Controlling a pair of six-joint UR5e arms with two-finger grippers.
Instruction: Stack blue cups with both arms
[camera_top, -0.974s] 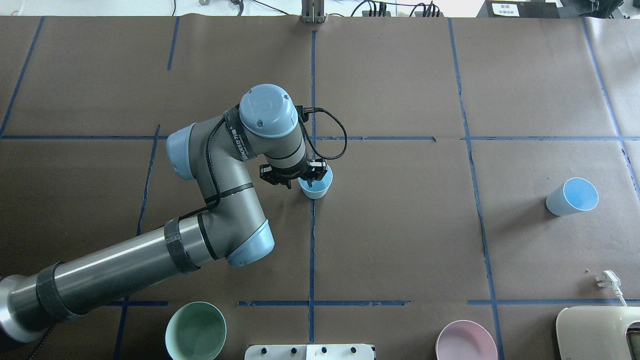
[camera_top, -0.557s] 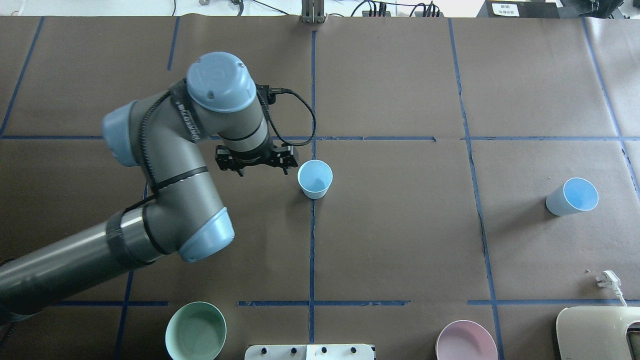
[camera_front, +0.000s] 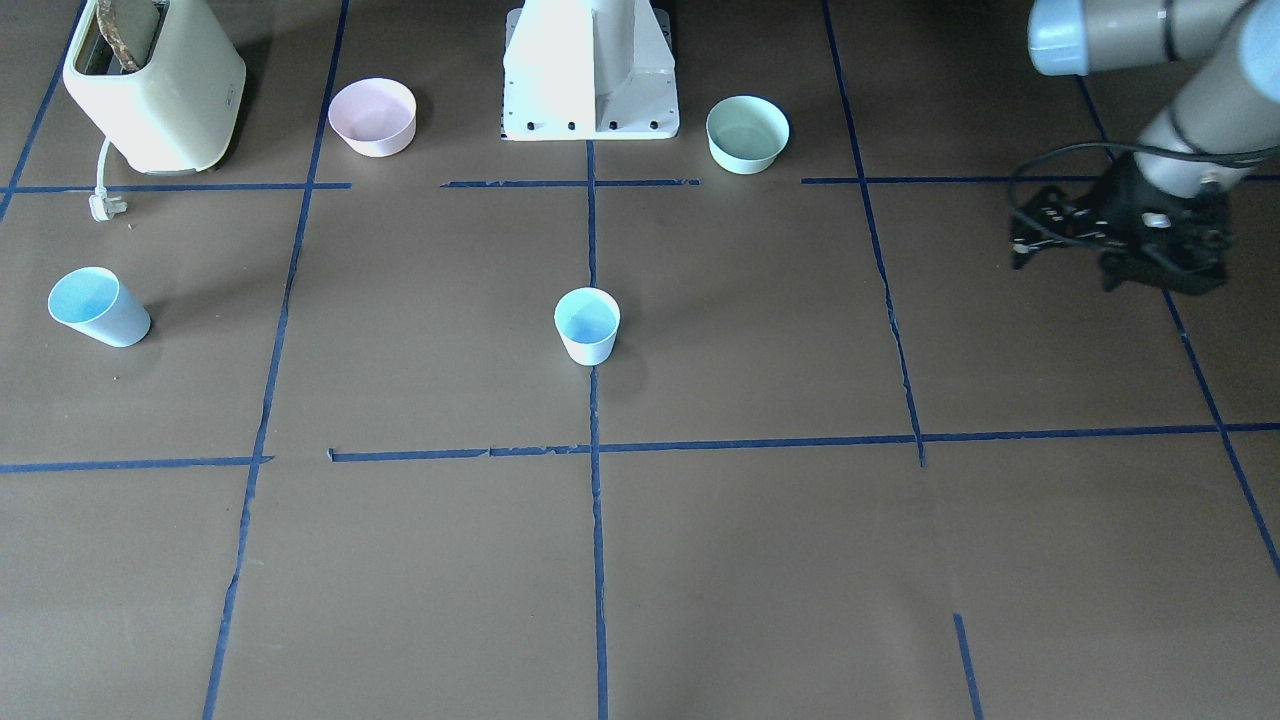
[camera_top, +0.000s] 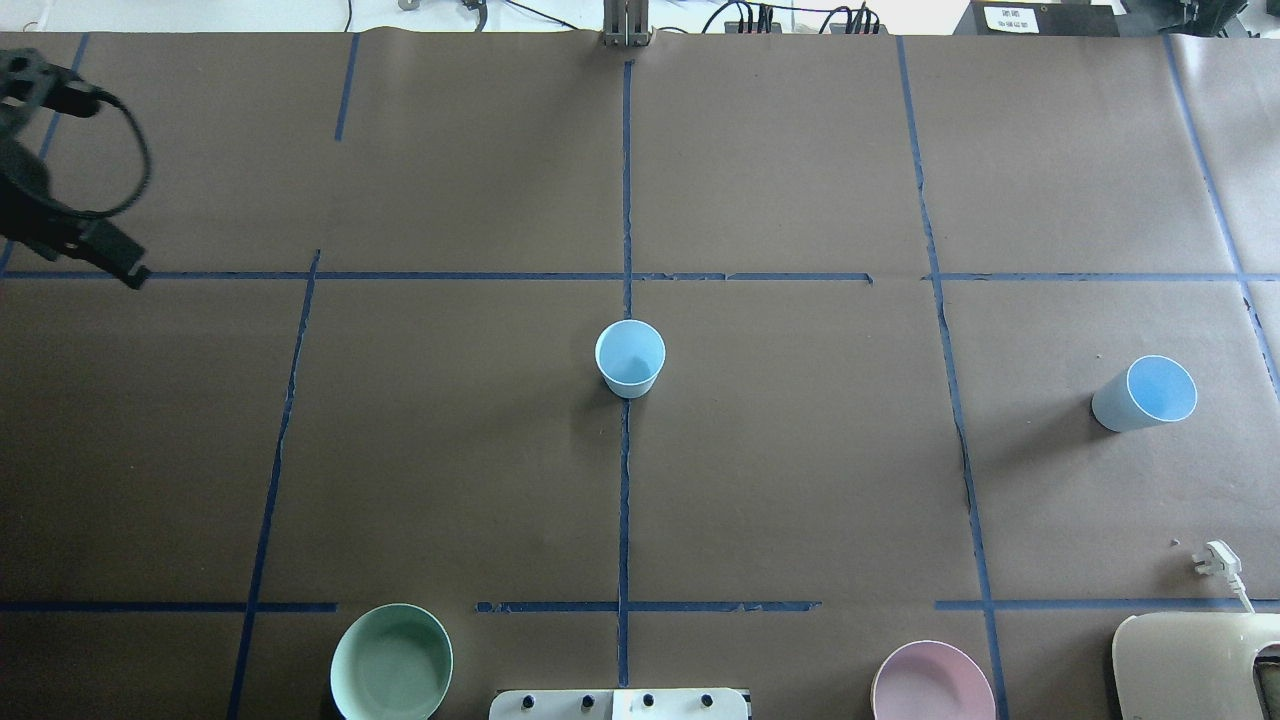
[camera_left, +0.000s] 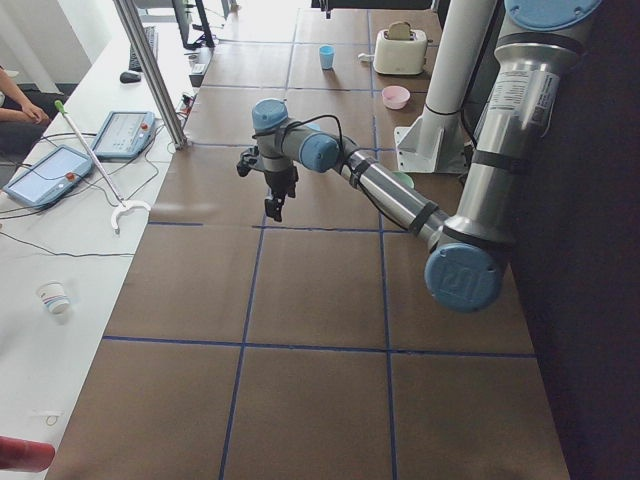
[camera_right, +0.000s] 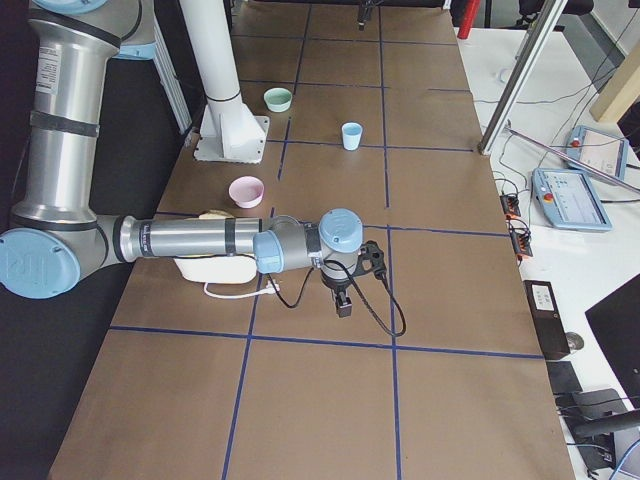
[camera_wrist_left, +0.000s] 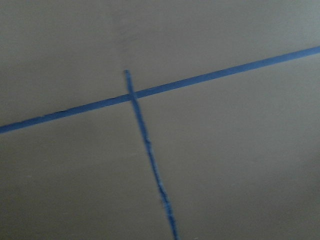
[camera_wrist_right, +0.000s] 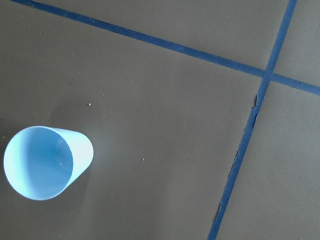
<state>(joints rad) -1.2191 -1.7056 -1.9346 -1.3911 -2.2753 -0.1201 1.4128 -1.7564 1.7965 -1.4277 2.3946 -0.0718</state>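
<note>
The black two-finger right gripper (camera_right: 343, 303) hovers over the right end, opening impossible to tell; one pale-blue tapered cup (camera_wrist_right: 47, 162) stands upright near it. The other pale-blue cup (camera_top: 630, 357) waits centre; the left gripper (camera_front: 1155, 268), equally unreadable, far left.

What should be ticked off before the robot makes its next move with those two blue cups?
1. Centre cup stands mouth up with nothing touching it: ok.
2. Second cup stands mouth up and shows in the right wrist view: ok.
3. Left gripper is well clear of the centre cup and carries nothing: ok.
4. Right gripper is open and ready to grasp: cannot tell.
5. Pink bowl and mint bowl sit off the line between the cups: ok.
6. Cups are stacked: not ok, they stand far apart.
</note>
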